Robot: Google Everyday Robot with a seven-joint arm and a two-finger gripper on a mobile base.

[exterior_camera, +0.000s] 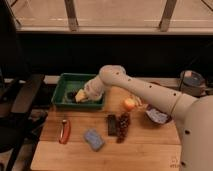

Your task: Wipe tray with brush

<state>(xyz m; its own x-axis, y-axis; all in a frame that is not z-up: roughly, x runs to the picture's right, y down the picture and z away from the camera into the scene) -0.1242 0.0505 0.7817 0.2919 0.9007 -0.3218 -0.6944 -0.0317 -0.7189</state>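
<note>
Camera view, wooden table (145, 150). You are looking at the arm reaching in from the right and bending down over the tray (64, 80), which is sitting at the table's far left corner. The gripper (79, 96) is hanging above the tray. It is pressed together, but you cannot tell whether it is pinching anything. A small dark shape (72, 93) is showing just left of the gripper inside the tray. It may be the brush, but you cannot tell, nor whether it is being held. In front of the tray, a red-handled tool (63, 131), a blue sponge (93, 139), a black block (111, 125) and dark grapes (123, 126) are lying apart on the wood. An orange fruit (129, 104) and a purple bowl (157, 115) are resting to the right.
</note>
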